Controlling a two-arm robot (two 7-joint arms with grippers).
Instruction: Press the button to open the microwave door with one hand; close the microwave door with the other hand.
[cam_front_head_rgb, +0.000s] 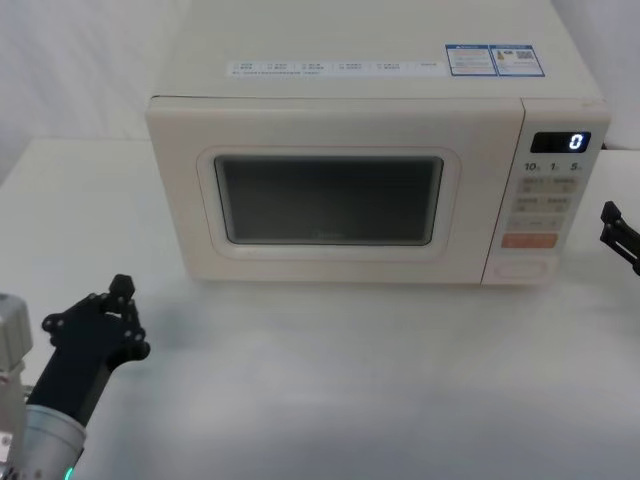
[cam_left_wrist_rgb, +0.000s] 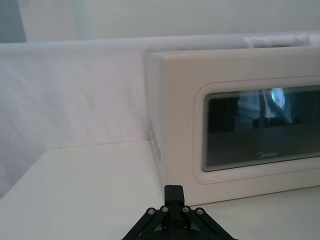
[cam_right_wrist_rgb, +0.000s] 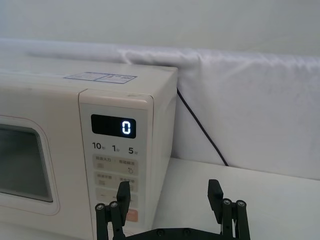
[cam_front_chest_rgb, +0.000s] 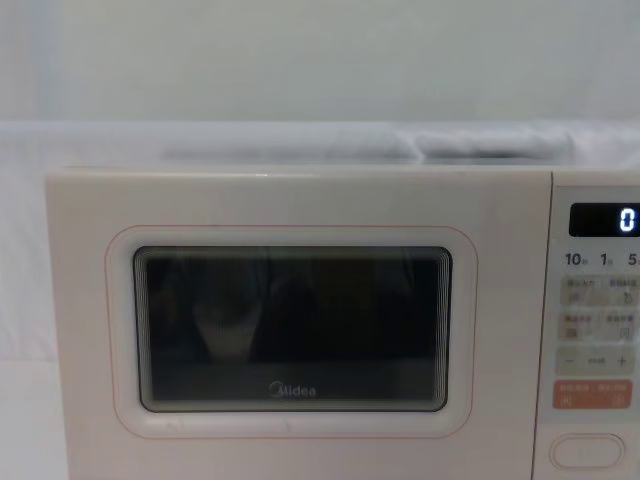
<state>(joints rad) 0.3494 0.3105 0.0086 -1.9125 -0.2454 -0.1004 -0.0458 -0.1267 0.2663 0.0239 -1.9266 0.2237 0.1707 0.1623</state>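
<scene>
Both claws idle (apart), microwave door (cam_front_head_rgb: 328, 200) shut

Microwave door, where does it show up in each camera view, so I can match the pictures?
Head view: the microwave door sits in the middle, shut, seen from above.
Left wrist view: the door takes the right half, seen at an angle.
Right wrist view: the door is at the left edge, beside the keypad.
Chest view: the door spans most of the picture.
Shared landmark: its dark glass window, in all four.
</scene>
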